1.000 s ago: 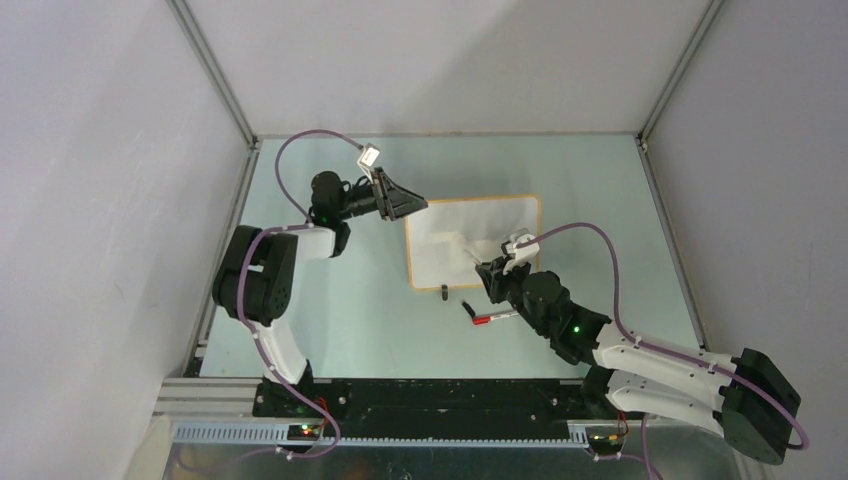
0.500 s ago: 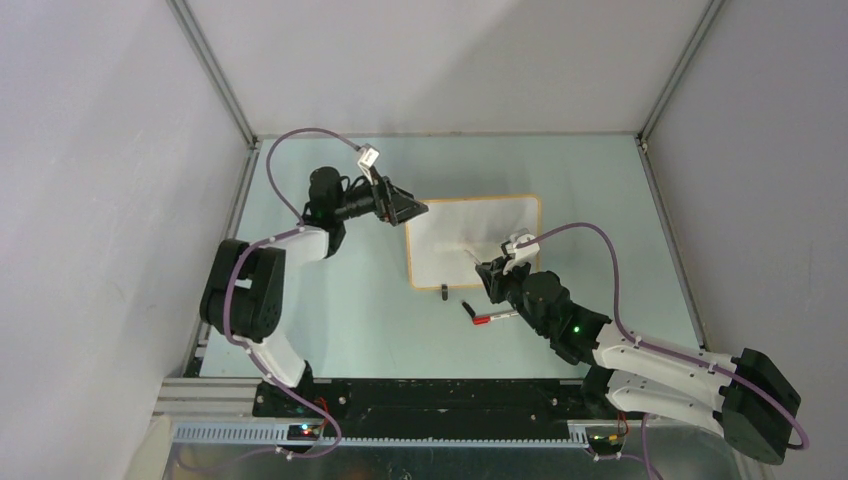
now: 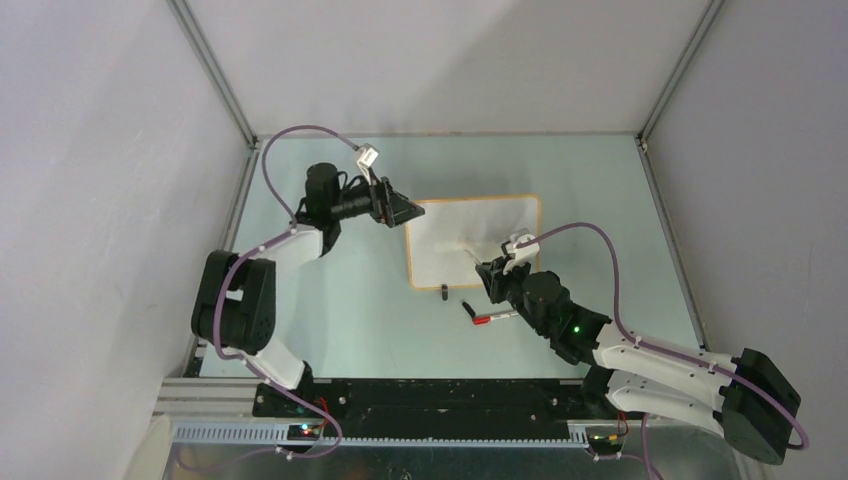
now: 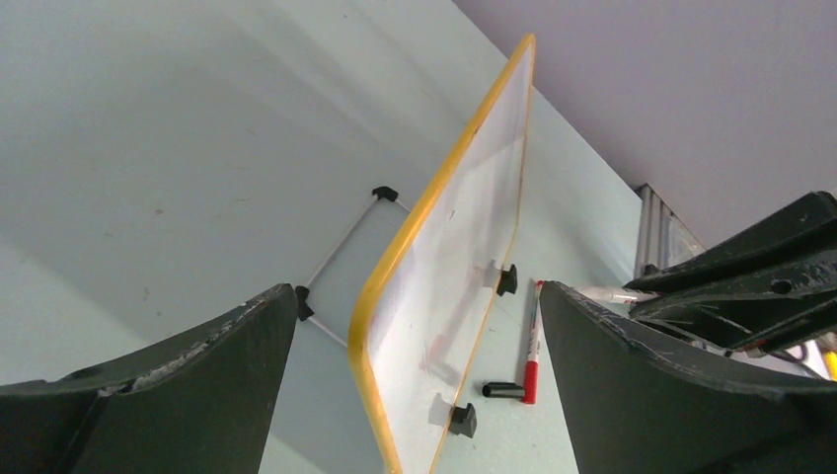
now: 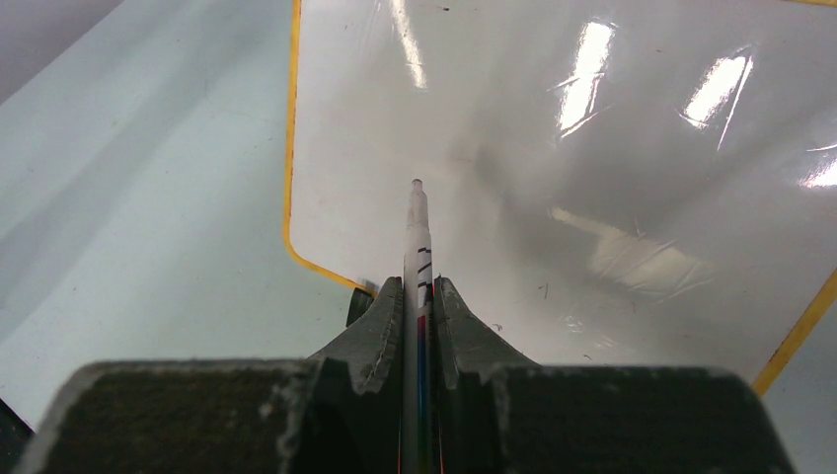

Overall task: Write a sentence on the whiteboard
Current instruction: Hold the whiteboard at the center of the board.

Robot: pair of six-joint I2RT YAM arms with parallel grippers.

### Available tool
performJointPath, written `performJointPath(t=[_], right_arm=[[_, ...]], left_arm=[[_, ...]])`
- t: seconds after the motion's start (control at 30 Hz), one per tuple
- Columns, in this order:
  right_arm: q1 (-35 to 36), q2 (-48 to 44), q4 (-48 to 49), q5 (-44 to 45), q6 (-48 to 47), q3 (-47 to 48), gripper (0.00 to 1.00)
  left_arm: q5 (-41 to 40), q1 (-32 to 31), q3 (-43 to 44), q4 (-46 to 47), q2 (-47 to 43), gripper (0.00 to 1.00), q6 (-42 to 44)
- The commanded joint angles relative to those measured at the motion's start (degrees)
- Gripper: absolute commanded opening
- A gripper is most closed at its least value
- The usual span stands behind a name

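whiteboard (image 3: 450,245) mid-table, left end effector (image 3: 412,211) at its far-left corner, loose marker (image 3: 497,317) just before it

A robotics lab test cell: plain grey panel walls (image 3: 90,150), aluminium frame posts (image 3: 212,72), a pale green tabletop (image 3: 330,300).

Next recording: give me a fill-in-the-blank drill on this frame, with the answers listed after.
The right gripper is shut on a ___.
The left gripper has its jaws standing ___.
The whiteboard carries ___ writing yet.
The loose pen on the table has a ___ end.
Missing: marker; open; no; red.
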Motion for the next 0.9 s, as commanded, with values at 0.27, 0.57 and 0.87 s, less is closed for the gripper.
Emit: performJointPath(t=[0.27,0.57,0.87], right_arm=[[0.5,-0.9,1.2,1.4,-0.7,1.7,0.0],[0.5,-1.1,1.0,1.5,-0.6,1.7,0.0],[0.6,-1.1,1.0,1.5,-0.7,1.7,0.0]], left_arm=[[-4.7,3.6,-0.9,-6.9,-11.3,1.0,6.3],[0.0,12.6,-10.8,25.1,-11.3,0.99,-14.9],[11.1,16.2,-5.6,57.7,2.1,0.99,-46.7]])
